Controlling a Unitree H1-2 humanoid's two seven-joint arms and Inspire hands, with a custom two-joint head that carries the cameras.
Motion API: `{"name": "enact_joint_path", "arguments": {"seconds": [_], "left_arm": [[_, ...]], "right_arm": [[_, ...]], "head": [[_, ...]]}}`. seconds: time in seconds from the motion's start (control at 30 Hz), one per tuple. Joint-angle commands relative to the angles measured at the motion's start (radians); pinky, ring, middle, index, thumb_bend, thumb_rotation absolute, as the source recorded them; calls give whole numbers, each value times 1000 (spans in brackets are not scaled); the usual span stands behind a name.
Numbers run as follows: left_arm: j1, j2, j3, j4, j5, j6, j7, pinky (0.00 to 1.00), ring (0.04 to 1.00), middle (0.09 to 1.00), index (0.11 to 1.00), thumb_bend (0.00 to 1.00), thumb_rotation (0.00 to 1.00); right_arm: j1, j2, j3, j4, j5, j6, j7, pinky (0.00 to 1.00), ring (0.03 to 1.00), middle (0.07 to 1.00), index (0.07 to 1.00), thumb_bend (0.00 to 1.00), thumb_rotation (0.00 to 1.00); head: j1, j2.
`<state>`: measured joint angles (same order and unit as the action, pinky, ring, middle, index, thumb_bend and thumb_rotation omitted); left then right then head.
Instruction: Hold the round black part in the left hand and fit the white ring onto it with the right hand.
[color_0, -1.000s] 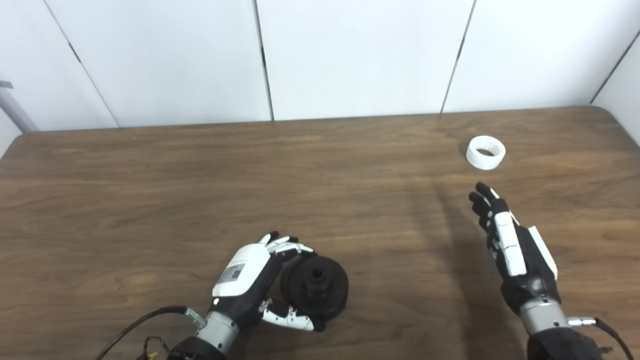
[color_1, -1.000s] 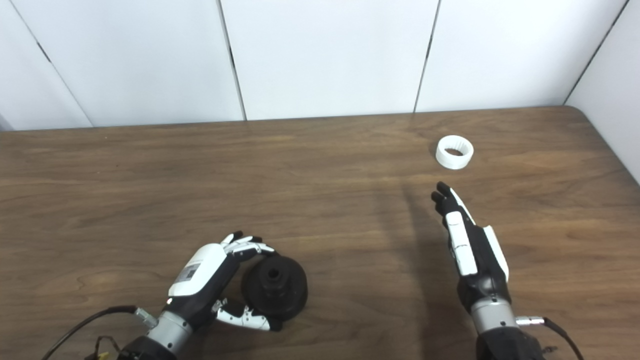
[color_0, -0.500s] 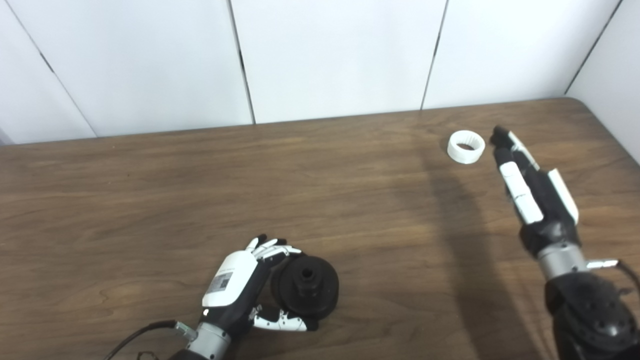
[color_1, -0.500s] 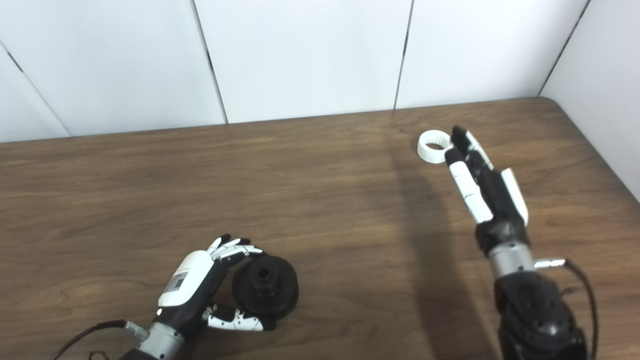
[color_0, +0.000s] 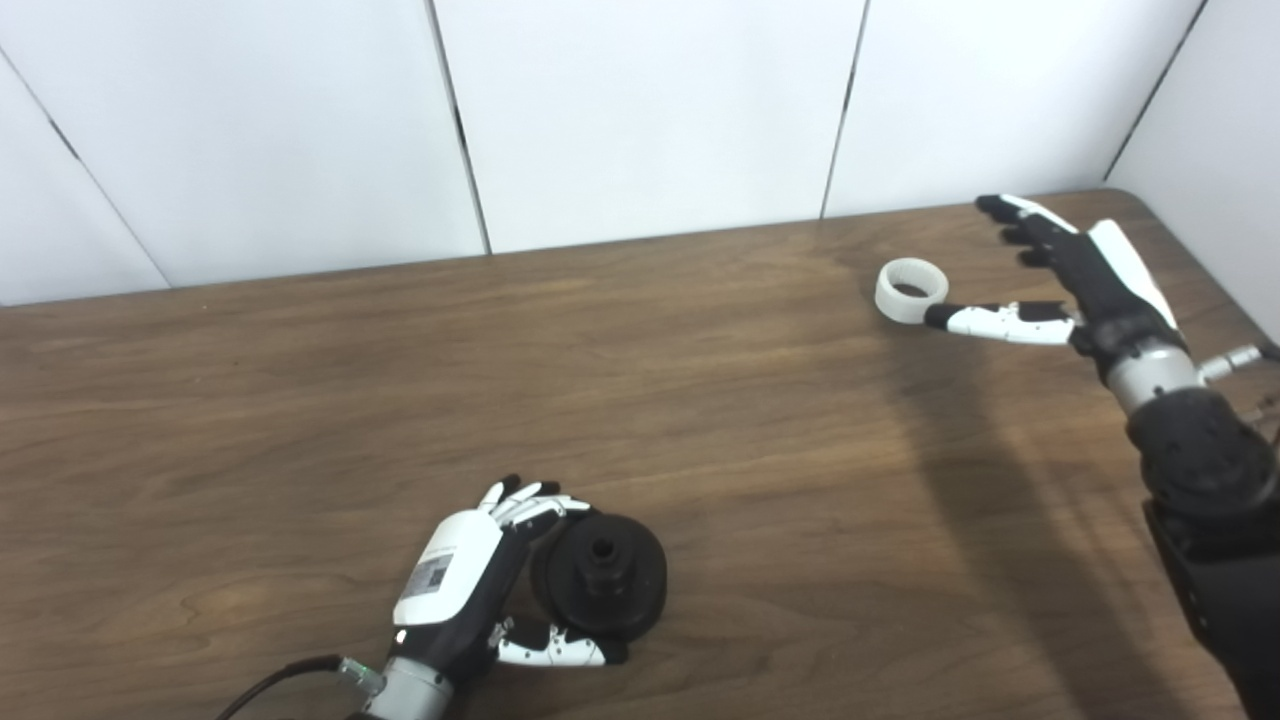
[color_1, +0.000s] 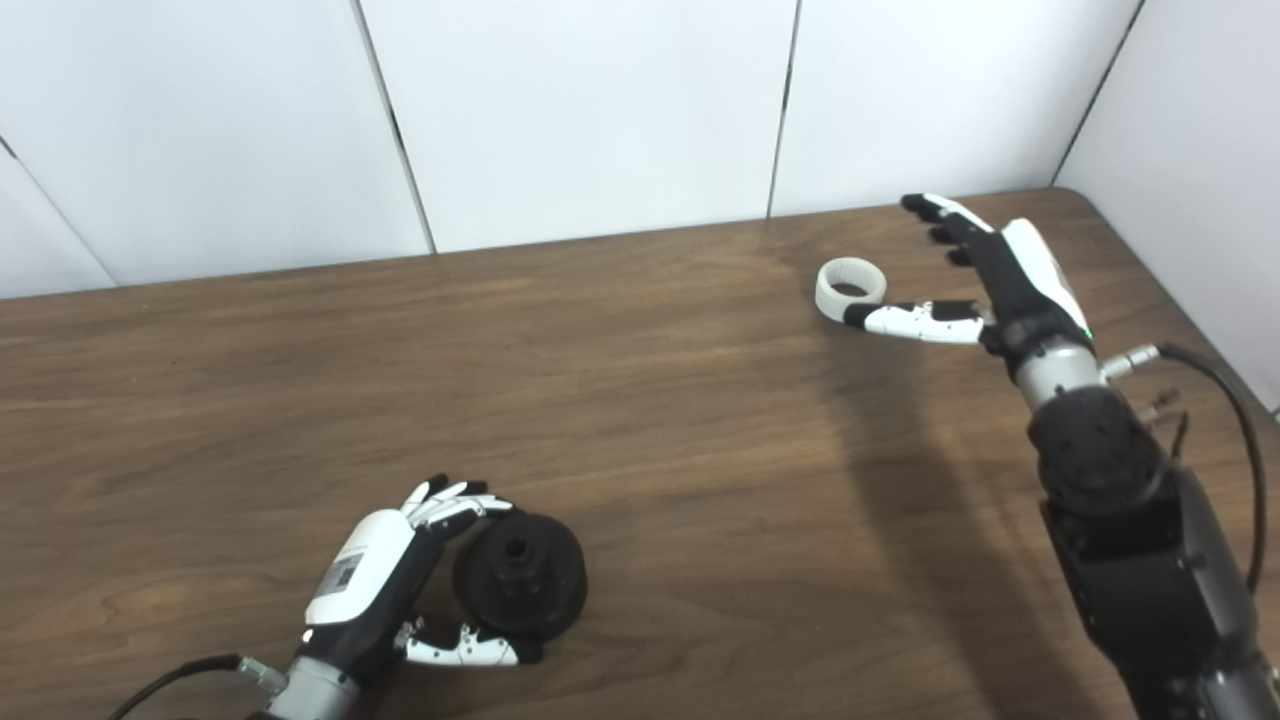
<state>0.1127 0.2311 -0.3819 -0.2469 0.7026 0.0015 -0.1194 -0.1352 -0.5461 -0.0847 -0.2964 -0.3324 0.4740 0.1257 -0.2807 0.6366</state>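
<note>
The round black part lies flat on the wooden table near the front, a hole in its raised hub. My left hand cups it from the left, fingers curled over its far rim and thumb at its near edge. I cannot tell whether the grip is closed. The white ring lies on the table at the far right. My right hand is open beside it on the right, thumb tip in the air near the ring and fingers spread above and behind it.
White wall panels stand right behind the table's far edge. A side wall closes the right corner near my right hand. A cable hangs off my right wrist.
My right hand has reached forward to the far right and turned, its thumb now in the air near the white ring. The camera has shifted right. My left hand stays at the black part.
</note>
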Motion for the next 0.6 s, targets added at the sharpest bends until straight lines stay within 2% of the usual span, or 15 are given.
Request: {"name": "enact_joint_path", "arguments": {"seconds": [0.0,0.2,0.57], "left_arm": [[14,13,-7,33,29,14,-17,1000,888,793,485,523,50],[15,16,-7,26,40,23,-25,1000,886,794,485,523,50],[24,14,-8,20,39,20,-24,1000,885,794,486,522,50]], "right_arm": [[-56,-44,7,15,-41,-9,11,823,866,877,861,891,264],[-158,-76,69,141,-121,-6,77,882,928,926,873,926,225],[-295,-89,141,366,-175,-21,73,889,917,921,877,937,244]], "head": [[-2,0],[-14,-8],[-14,-19]]}}
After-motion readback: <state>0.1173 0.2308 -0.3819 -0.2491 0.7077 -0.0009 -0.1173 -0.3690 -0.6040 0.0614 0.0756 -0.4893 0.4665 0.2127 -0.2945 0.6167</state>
